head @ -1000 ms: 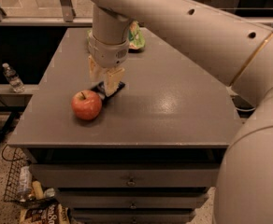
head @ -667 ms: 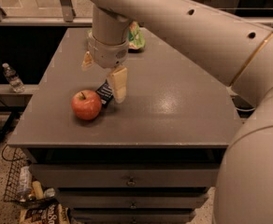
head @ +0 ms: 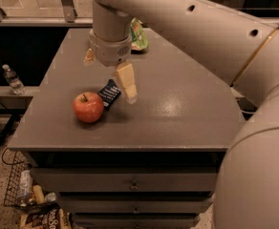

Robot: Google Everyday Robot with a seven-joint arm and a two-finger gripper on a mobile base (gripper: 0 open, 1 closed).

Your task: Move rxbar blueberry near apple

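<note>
The hand point(head: 109, 78) has risen, spread, above the rxbar blueberry point(head: 110, 94) beside the apple point(head: 88, 107).

A round red apple point(head: 88, 107) with yellowish patches and a flat navy-blue bar point(head: 109, 93) with white print lie near the matte grey table's point(head: 187, 123) left edge. The cream-coloured gripper point(head: 110, 80) hangs spread above the bar.

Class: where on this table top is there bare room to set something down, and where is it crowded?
Free: the right half of the table, from the pincer to the right edge; the front strip below the apple. Crowded: left-centre, where apple and rxbar blueberry lie close by the open pincer; a green bag sits at the back edge.
</note>
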